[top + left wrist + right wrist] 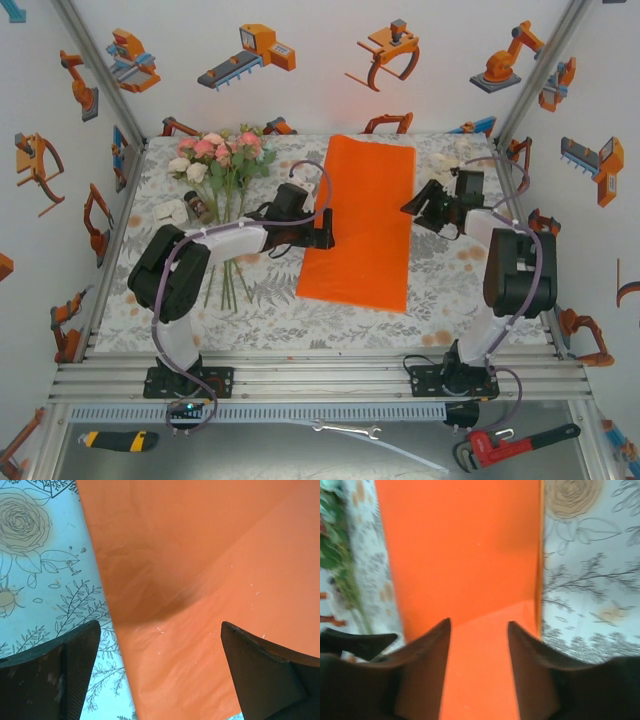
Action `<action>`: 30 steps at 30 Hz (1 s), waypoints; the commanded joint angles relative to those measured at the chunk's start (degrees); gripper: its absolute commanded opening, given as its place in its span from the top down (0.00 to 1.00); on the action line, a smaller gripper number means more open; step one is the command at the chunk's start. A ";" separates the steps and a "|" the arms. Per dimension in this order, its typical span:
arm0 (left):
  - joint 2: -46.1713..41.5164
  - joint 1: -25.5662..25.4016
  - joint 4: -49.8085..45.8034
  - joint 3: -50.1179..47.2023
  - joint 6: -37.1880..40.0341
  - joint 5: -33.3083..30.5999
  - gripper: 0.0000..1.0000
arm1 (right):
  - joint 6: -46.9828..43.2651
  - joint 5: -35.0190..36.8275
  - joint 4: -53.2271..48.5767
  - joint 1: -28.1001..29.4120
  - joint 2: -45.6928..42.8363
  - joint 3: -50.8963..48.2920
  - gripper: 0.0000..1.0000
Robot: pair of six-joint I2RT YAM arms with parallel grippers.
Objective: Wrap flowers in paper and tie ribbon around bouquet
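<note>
Flowers [222,152] lie far left on the surface [260,310], left end effector [160,630] spread wide over the left edge of the flat orange paper [362,215] mid-surface, right end effector [479,625] apart, empty, at its right edge.

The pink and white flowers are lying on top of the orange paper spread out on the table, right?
No. The flowers lie beside the paper, on the tablecloth at its left, not on top of it; the top external view shows it. The paper is indeed spread out.
</note>
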 commanded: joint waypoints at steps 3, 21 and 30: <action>0.15 -0.33 -1.75 0.52 0.77 -0.92 0.02 | -3.03 -1.03 -4.27 -2.63 3.14 3.02 0.39; 3.97 -0.34 -0.75 0.58 0.19 0.44 0.02 | 0.89 -7.15 5.14 -2.67 11.36 3.09 0.62; 5.67 -0.33 -0.10 1.26 -0.07 1.24 0.02 | 2.89 -12.61 9.90 -2.71 12.10 2.41 0.69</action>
